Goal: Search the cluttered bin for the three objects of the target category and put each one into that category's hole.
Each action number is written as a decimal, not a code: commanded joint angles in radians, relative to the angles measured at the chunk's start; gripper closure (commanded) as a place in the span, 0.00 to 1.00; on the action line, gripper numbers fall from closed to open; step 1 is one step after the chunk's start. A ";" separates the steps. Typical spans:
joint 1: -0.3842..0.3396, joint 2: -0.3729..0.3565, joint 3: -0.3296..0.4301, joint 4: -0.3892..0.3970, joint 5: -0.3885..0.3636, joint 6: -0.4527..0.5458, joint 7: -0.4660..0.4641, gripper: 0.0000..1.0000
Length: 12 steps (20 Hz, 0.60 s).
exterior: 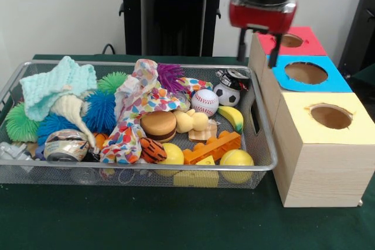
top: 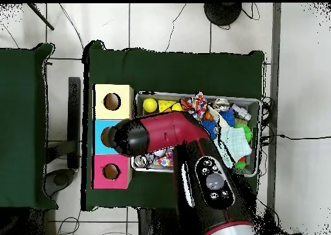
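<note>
My tool (exterior: 258, 52), fingers spread and empty, hangs near the blue hole (exterior: 306, 72) of the box (exterior: 319, 162), beside the bin (exterior: 261, 144) where baseball (exterior: 204, 102), soccer ball (exterior: 226, 93) and yellow ball (exterior: 236, 158) lie

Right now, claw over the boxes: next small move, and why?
Probably swing across over the bin to pick something. The claw hangs open and looks empty near the blue hole, so there is nothing to drop here.
</note>
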 commanded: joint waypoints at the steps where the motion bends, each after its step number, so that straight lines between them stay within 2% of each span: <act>1: -0.114 0.087 0.097 0.039 -0.140 0.012 -0.361 0.00; 5: -0.164 0.097 0.123 0.040 -0.181 0.011 -0.375 0.00; 12: -0.293 0.141 0.174 0.043 -0.253 -0.004 -0.448 0.00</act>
